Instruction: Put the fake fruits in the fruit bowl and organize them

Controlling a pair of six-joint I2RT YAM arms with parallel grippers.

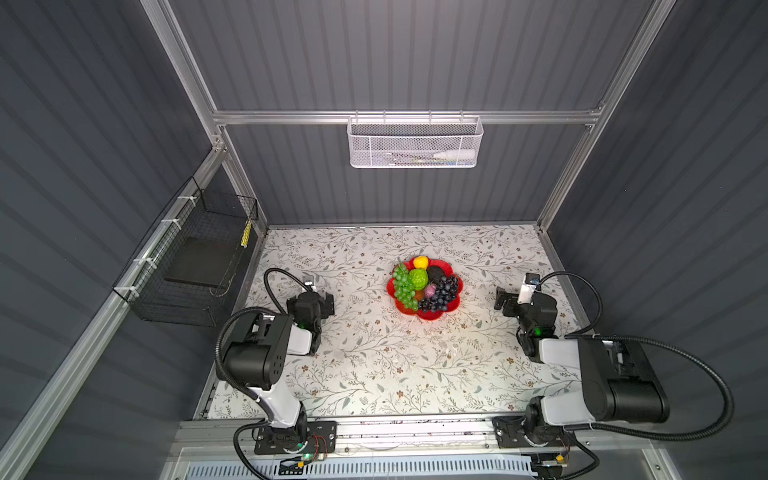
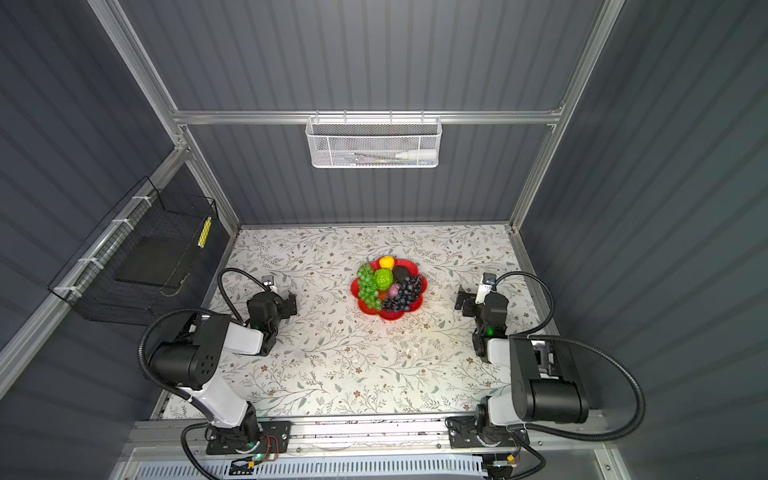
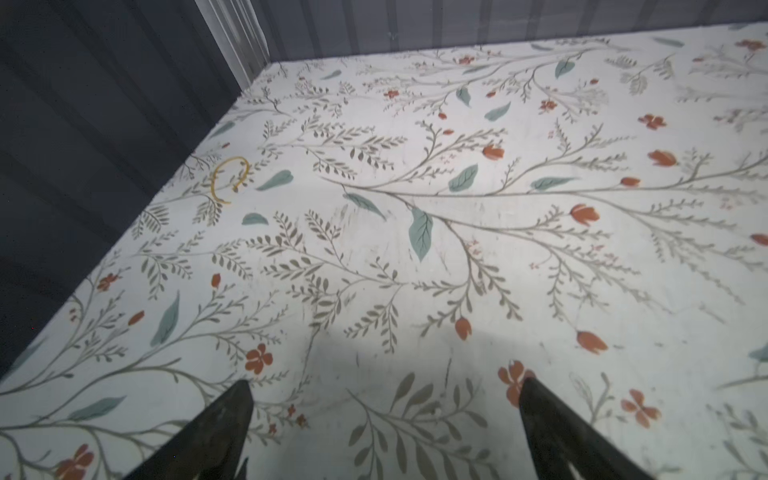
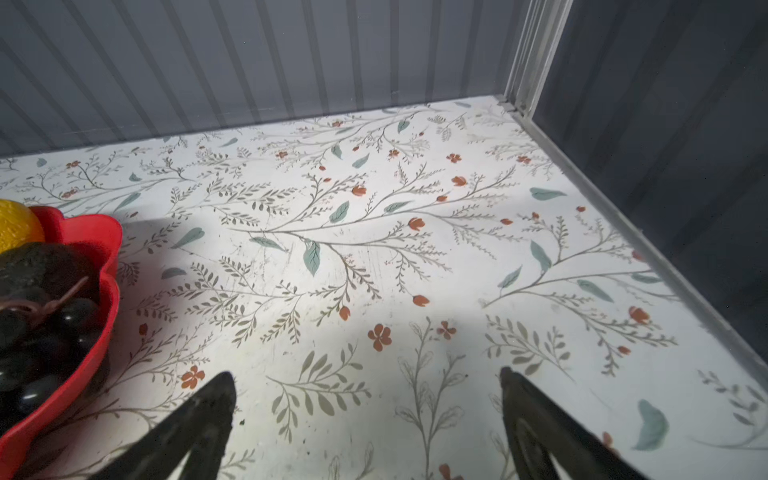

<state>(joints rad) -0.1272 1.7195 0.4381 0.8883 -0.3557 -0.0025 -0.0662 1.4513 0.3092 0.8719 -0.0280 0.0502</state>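
The red flower-shaped fruit bowl [image 1: 432,314] [image 2: 390,314] sits at mid-table, slightly towards the back. Inside it lie a yellow lemon [image 1: 421,262], a green grape bunch [image 1: 403,287], a bright green bumpy fruit [image 1: 418,278], a black avocado [image 1: 436,273], a small purple fruit [image 1: 429,290] and a dark grape bunch [image 1: 444,293]. My left gripper [image 1: 330,304] [image 3: 385,382] hovers open and empty over the cloth, well left of the bowl. Open and empty too, my right gripper [image 1: 500,299] [image 4: 365,372] stands to the bowl's right; the bowl's rim [image 4: 104,232] shows in the right wrist view.
A white mesh basket [image 1: 413,143] hangs on the back wall. A black wire basket [image 1: 195,266] is fixed to the left wall. A thin yellow rubber band [image 3: 228,178] lies on the flowered cloth near the left wall. Grey walls close three sides.
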